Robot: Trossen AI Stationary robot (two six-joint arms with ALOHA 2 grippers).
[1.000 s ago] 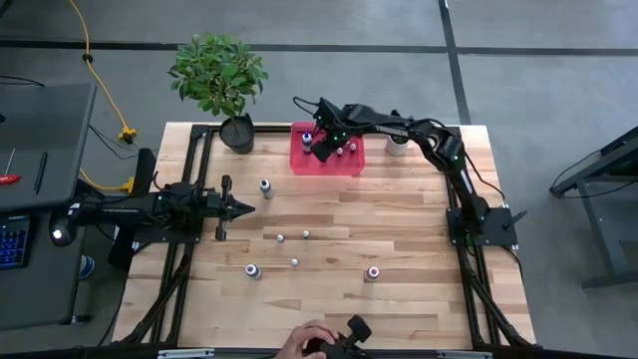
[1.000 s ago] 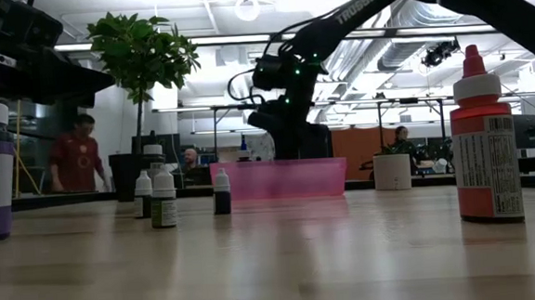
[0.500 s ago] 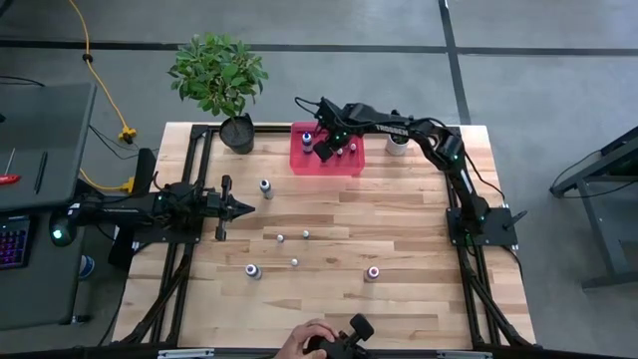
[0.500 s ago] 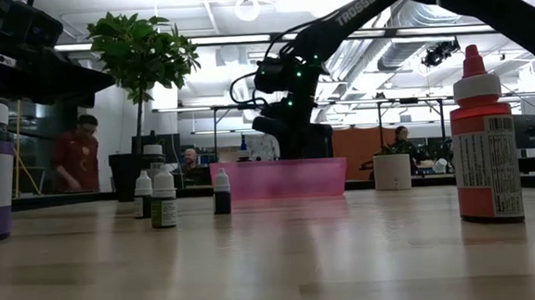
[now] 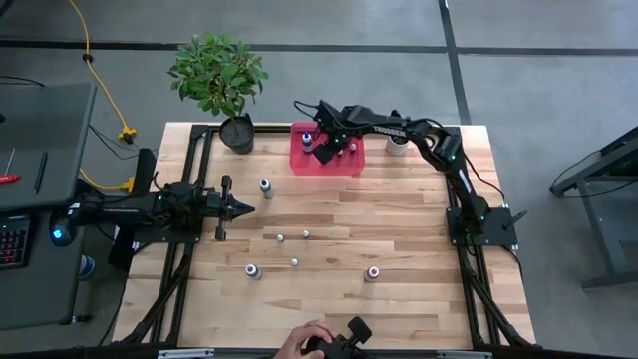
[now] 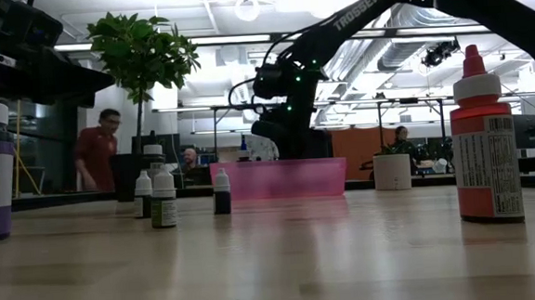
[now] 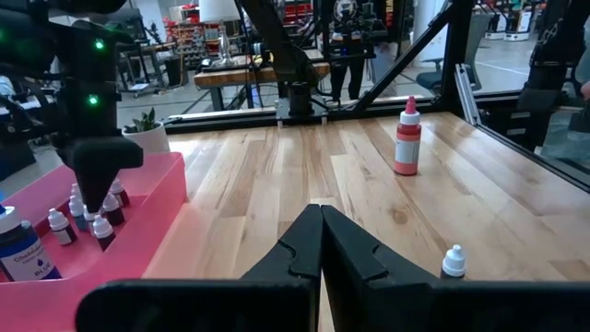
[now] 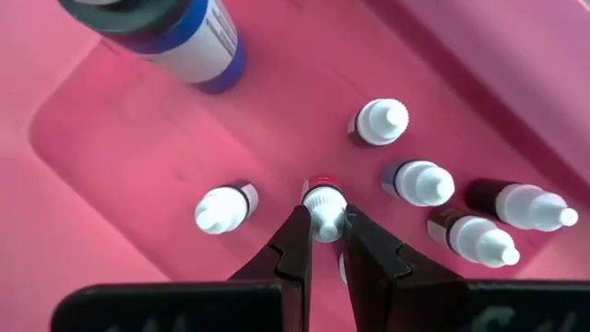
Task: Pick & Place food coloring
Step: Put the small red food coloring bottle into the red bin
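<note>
Wood table (image 5: 399, 229): pink bin (image 5: 301, 165), scattered bottles (image 5: 373, 272), pots (image 5: 237, 135).

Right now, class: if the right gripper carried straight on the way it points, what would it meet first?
The right gripper points down into the pink bin; holding a small white-capped bottle, it would likely press that bottle onto the bin floor first.

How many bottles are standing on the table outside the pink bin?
6. One bottle stands nearest the pink bin, three small bottles in the middle, a purple bottle and a red bottle farthest from it. None seems hidden.
</note>
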